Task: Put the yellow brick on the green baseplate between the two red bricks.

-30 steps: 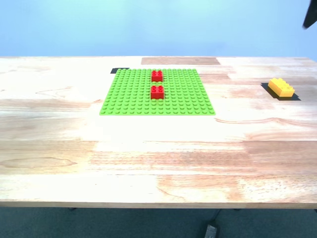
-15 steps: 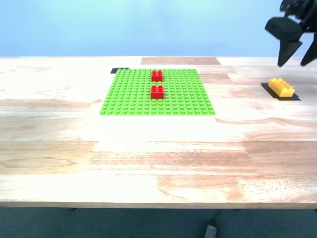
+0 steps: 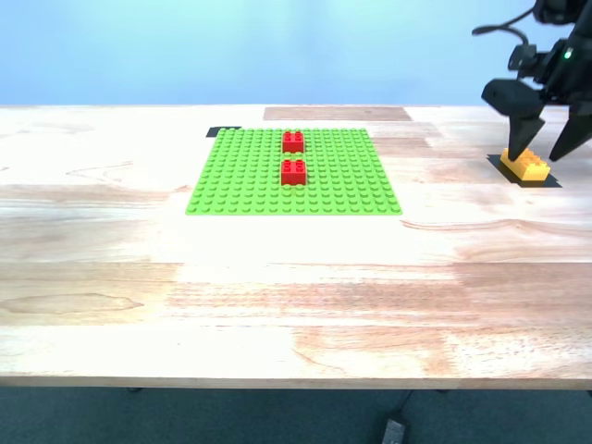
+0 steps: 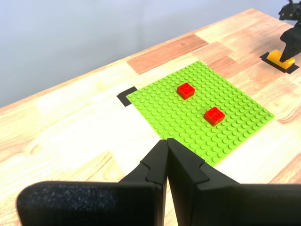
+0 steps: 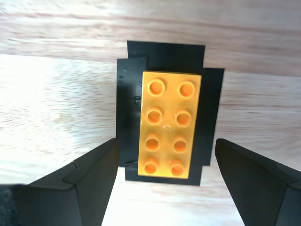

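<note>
Yellow brick (image 5: 168, 124) (untouched) between spread fingers (image 5: 91, 179)

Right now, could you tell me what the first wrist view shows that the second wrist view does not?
Only the first wrist view shows the green baseplate with the two red bricks standing apart on it, and my first gripper with its jaws closed together, holding nothing. Only the second wrist view shows the yellow brick's eight studs and my second gripper open on either side of it, not touching. Both show the yellow brick on its black tape patch and the wooden table.
</note>
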